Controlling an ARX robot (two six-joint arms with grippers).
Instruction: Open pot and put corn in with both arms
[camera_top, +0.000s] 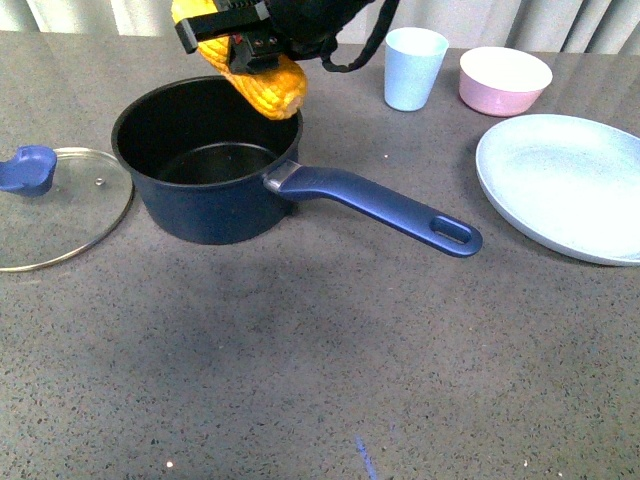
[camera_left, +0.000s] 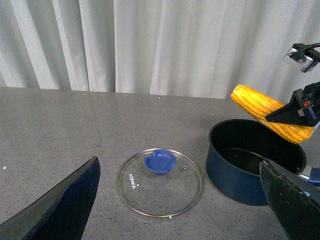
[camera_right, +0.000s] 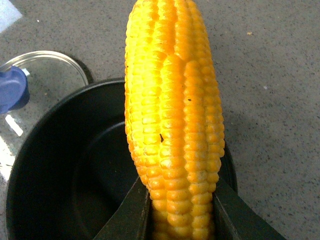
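Observation:
The navy-blue pot stands open on the grey table, its long handle pointing right and toward me. My right gripper is shut on the yellow corn and holds it tilted over the pot's far rim. In the right wrist view the corn fills the middle, clamped between two dark fingers, above the pot's black inside. My left gripper is open and empty, above the glass lid; the pot and corn show to one side.
The glass lid with a blue knob lies flat left of the pot. A light-blue cup, a pink bowl and a large pale plate sit at the back right. White curtains hang behind the table.

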